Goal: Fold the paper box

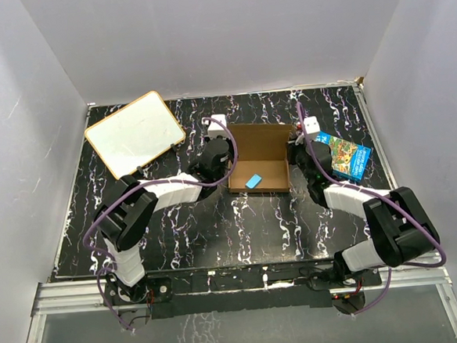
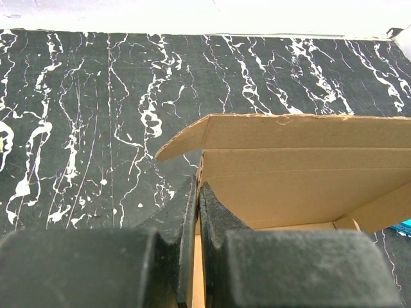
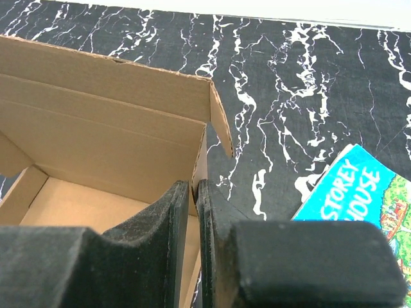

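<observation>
The paper box [image 1: 258, 147] stands at the centre of the top view on the black marbled surface [image 1: 217, 227], with its tray walls raised and its lid panel open toward the upper edge of the frame. The left hand [image 2: 198, 192] is clenched on the wall at the box's left, and cardboard shows between its pads. The right hand [image 3: 194, 189] straddles the opposite wall with its jaws nearly together on the cardboard; this grasp looks light. If either hand pulls outward or twists, the thin wall may crease off its score line or tear at a corner. If one grasp slips, that wall will probably spring flat. A small blue item [image 1: 253, 181] lies inside the tray and could be shut in under the lid. The blue printed box [image 3: 359, 192] lies just beside the right arm, and a wide swing could strike it.
</observation>
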{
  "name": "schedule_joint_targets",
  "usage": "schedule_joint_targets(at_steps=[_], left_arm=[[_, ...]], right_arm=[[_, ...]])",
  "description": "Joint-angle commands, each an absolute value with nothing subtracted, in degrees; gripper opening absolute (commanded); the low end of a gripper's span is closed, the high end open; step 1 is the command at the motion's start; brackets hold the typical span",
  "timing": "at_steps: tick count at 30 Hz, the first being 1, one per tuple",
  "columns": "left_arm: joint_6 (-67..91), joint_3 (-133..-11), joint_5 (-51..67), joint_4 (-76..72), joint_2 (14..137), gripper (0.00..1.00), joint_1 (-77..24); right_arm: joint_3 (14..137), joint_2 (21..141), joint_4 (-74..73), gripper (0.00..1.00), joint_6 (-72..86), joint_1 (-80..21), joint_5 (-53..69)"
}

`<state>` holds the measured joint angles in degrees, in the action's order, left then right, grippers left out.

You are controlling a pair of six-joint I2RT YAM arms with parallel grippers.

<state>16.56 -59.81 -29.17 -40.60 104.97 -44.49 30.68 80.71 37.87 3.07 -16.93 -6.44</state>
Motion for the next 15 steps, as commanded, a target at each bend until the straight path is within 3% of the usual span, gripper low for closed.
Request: schedule_joint_targets(at_steps=[1,15], left_arm=[[17.8,-57.5,-29.4,-40.2,102.1,0.00,-46.5],[18.3,-53.3,-32.5,-41.3,100.2,0.00,-49.4]], right_arm=[[29.0,78.2,40.7,0.18,4.0,-17.9,-2.2],[27.0,73.8,34.2,0.22,5.6,-17.9,1.8]])
